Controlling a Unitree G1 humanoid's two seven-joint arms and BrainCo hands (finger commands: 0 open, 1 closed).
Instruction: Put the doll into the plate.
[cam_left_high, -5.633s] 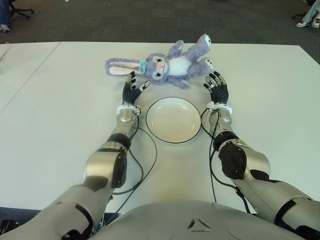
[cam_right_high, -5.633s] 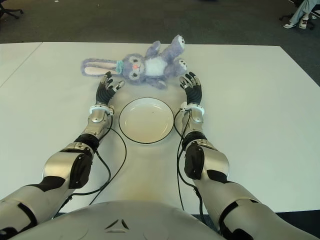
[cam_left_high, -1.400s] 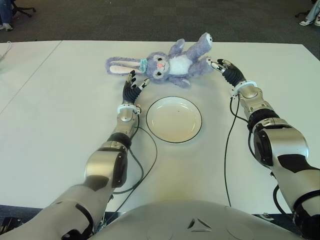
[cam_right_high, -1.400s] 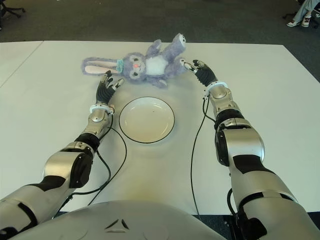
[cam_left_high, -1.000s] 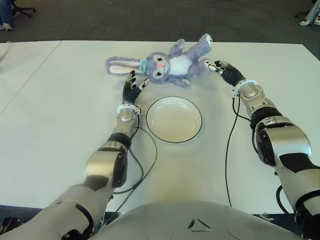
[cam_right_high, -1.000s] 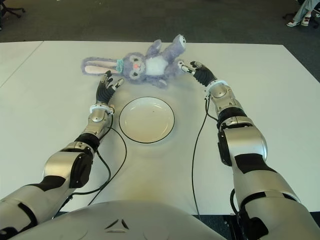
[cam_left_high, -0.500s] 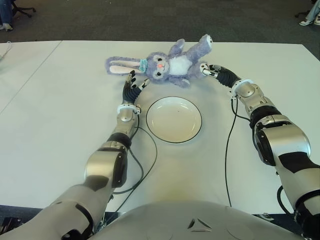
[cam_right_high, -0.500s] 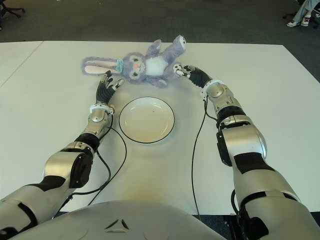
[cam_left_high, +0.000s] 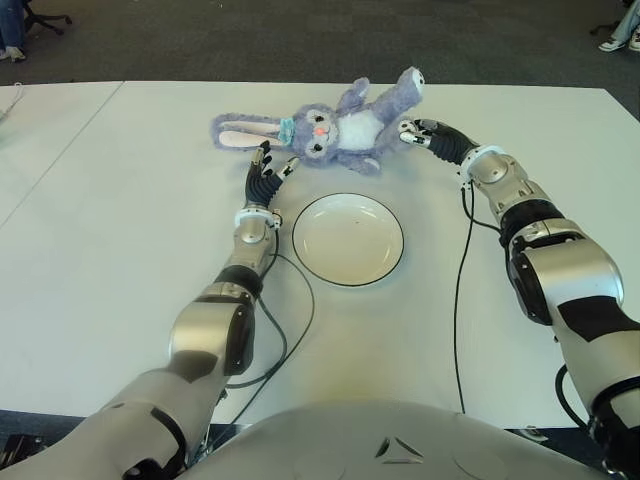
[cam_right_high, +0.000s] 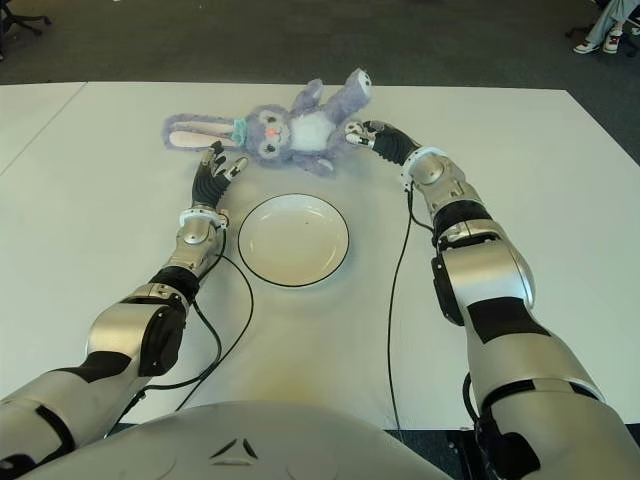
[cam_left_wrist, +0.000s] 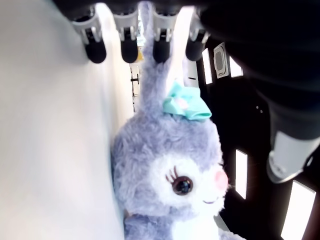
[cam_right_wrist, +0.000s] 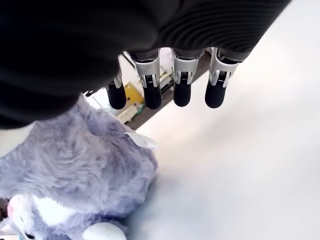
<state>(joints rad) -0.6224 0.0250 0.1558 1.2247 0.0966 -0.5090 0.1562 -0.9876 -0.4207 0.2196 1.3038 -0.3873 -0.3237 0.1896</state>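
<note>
Purple bunny doll (cam_left_high: 335, 128) on table, open empty right hand (cam_left_high: 424, 134) at its foot, left hand (cam_left_high: 266, 172) open beside its head

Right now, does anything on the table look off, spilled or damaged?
Nothing stands out. The plush bunny lies intact on its back on the white table, beyond the empty plate. The right hand, fingers open, is at its foot; the left hand is open below its head.
</note>
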